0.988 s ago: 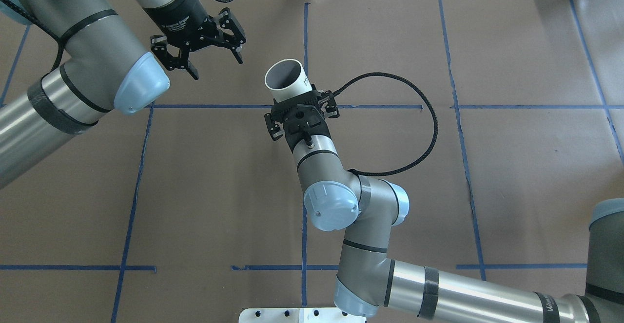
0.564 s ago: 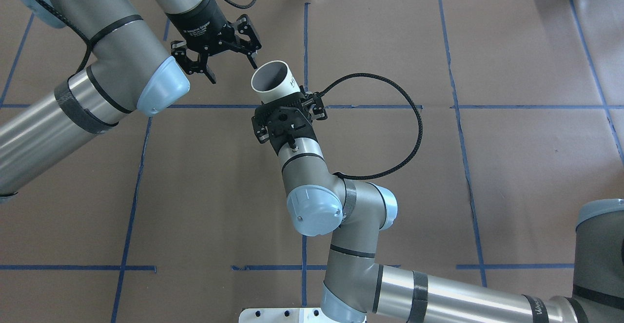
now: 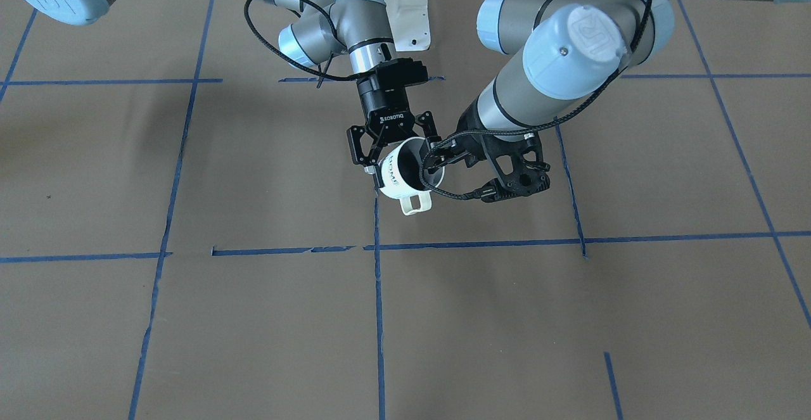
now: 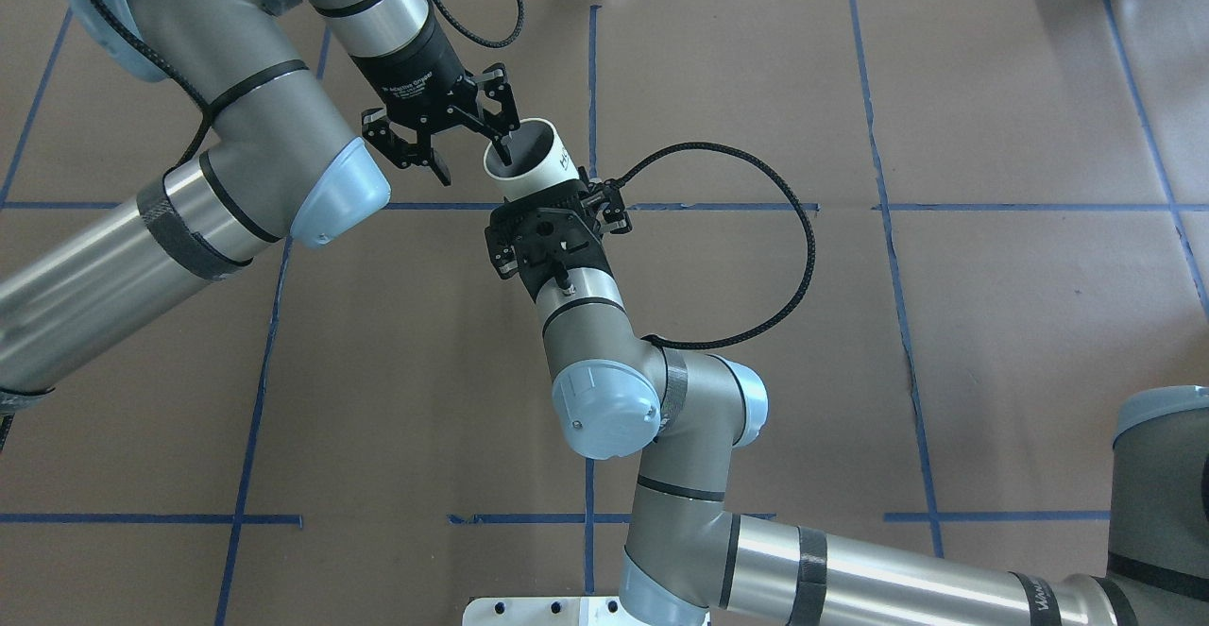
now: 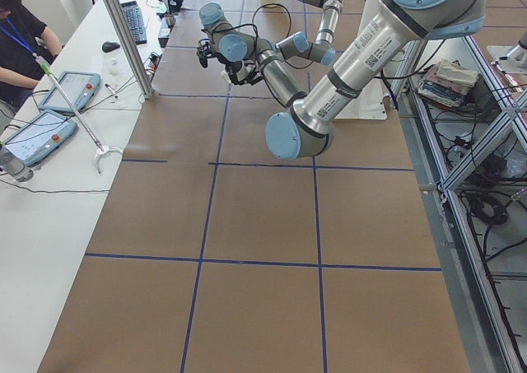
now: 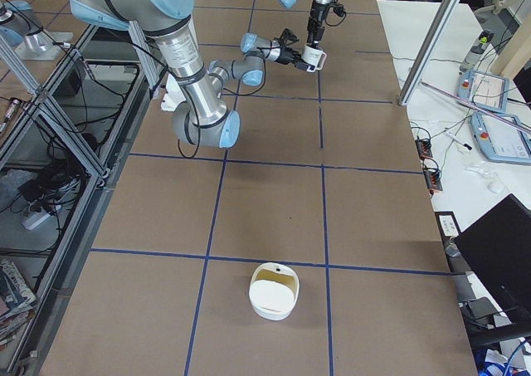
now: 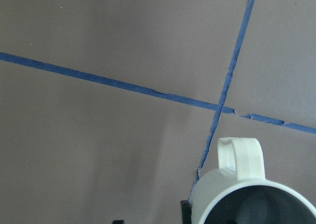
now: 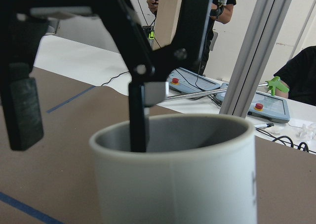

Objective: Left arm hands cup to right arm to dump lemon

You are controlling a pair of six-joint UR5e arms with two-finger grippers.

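The white cup (image 4: pixel 540 156) with "HOME" lettering is held off the table, handle toward the operators' side. My right gripper (image 4: pixel 550 199) is shut on its side, reaching in from the robot's side. My left gripper (image 4: pixel 472 165) is open and straddles the cup's rim from above. One of its fingers (image 8: pixel 138 115) is inside the mouth and the other pad (image 8: pixel 22 110) is outside, clear of the wall. The cup (image 3: pixel 396 176) also shows in the front view, and the left wrist view (image 7: pixel 237 184) shows its handle. No lemon shows; what I see of the cup's inside is grey.
Brown paper with blue tape lines (image 4: pixel 586 362) covers the table. A white bowl-like container (image 6: pixel 274 291) stands at the table's right end. A cable loop (image 4: pixel 803 239) hangs off the right wrist. Operators, tablets and a metal post (image 6: pixel 431 40) are beyond the far edge.
My left arm has swung right and toward the cup, and one of its fingers now dips into the mouth. The right arm first shifted the cup slightly left, then held it.
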